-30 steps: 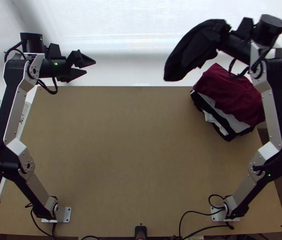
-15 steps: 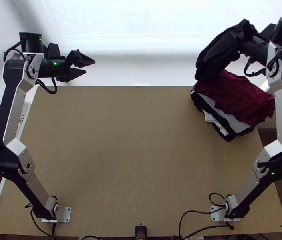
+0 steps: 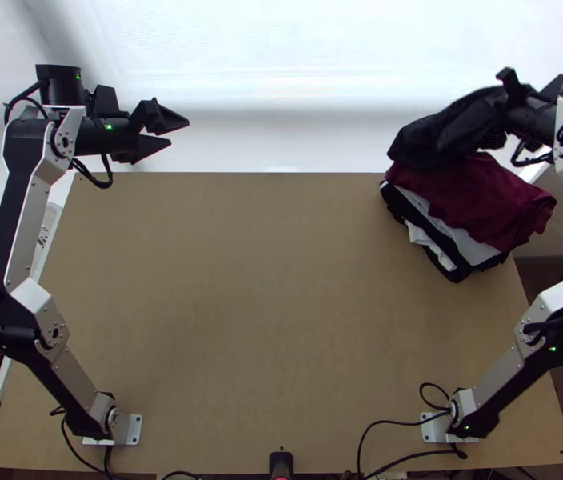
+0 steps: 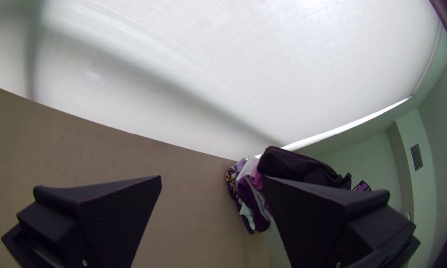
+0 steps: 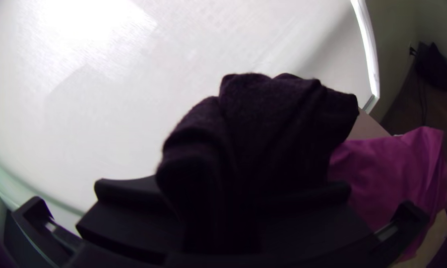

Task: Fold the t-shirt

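T-shirt is pinched by the right hand, top view's upper right; left hand is spread; a vent is added by the left wrist view.

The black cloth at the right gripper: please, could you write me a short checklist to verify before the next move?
1. Right gripper has the black cloth: ok, the cloth is between its fingers.
2. Left gripper is free: ok, fingers open, nothing between them.
3. Black cloth is released: not ok, it is held at the far end of the stack of clothes.
4. Black cloth rests on the burgundy cloth: cannot tell, it overlaps it in the top view.
5. Stack edges are even: not ok, white and black layers stick out below the burgundy cloth.
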